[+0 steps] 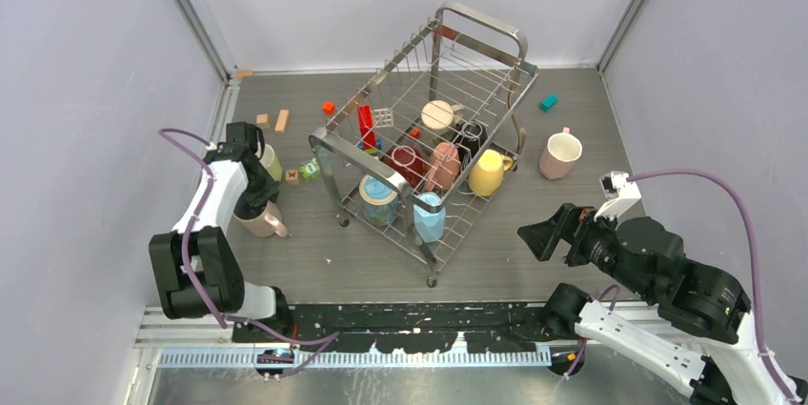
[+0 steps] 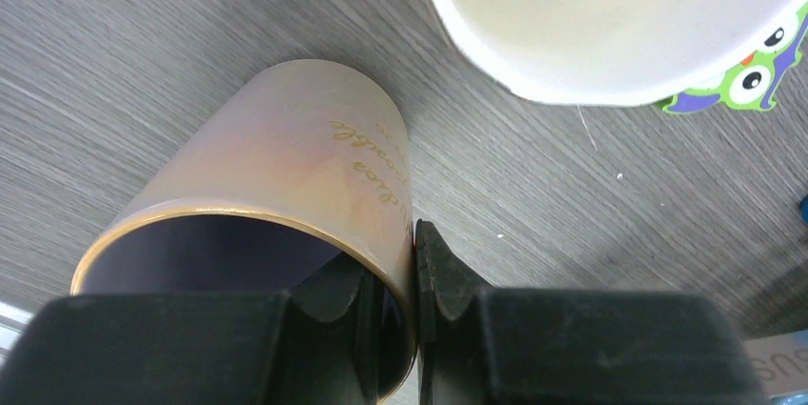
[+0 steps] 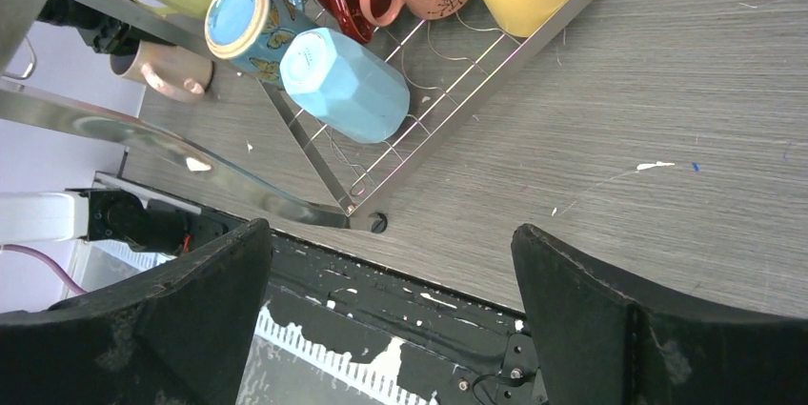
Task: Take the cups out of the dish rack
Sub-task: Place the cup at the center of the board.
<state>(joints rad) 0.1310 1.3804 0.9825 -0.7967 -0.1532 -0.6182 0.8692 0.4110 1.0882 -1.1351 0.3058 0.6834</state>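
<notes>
1. Cups lying in the dish rack (image 1: 481, 22), at the middle of the tabletop (image 1: 333, 254): a light blue cup (image 1: 430, 217) upside down at the near corner, then a blue butterfly cup (image 1: 379, 197), a dark red cup (image 1: 404, 162), a pink patterned cup (image 1: 443, 165), a yellow cup (image 1: 488, 172), a cream-topped cup (image 1: 437, 116) and a black cup (image 1: 470, 133).
2. The left tool (image 2: 414, 243) pinches the wall of a tan cup (image 2: 286, 157), one finger inside the rim and one outside.
3. That tan cup is upright, left of the rack and outside it. I cannot tell whether its base touches the tabletop.
4. A pale yellow-green cup (image 1: 270, 162) stands near it.
5. The right tool (image 3: 389, 233) gapes wide and grips nothing, above the tabletop's near edge, right of the rack.
6. A pale pink cup (image 1: 560, 154) stands upright right of the rack, apart from it.
</notes>
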